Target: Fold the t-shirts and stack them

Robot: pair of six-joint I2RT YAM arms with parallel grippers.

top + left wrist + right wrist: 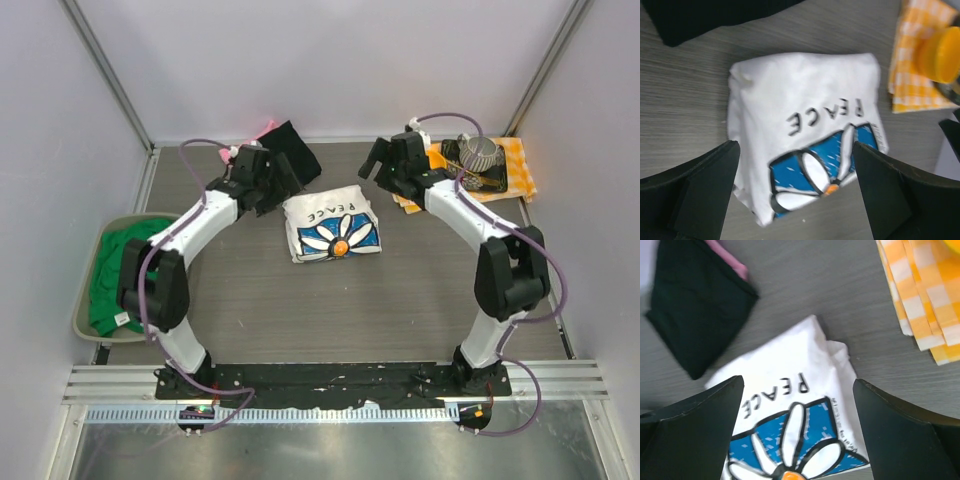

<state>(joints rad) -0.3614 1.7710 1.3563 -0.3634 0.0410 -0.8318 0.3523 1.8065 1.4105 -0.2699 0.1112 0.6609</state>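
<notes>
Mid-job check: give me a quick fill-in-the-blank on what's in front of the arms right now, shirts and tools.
The folded white t-shirt reads ____. The green t-shirt lies in the bin on the robot's ____. The black t-shirt rests over a ____ one. The left tool and right tool are both ____.
Missing words: PEACE; left; pink; open.

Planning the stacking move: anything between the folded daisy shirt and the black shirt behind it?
Nothing visible. Bare table separates the daisy shirt from the black shirt. The left gripper hangs above the daisy shirt, jaws open, touching neither. The checked cloth lies off to the other side.
</notes>
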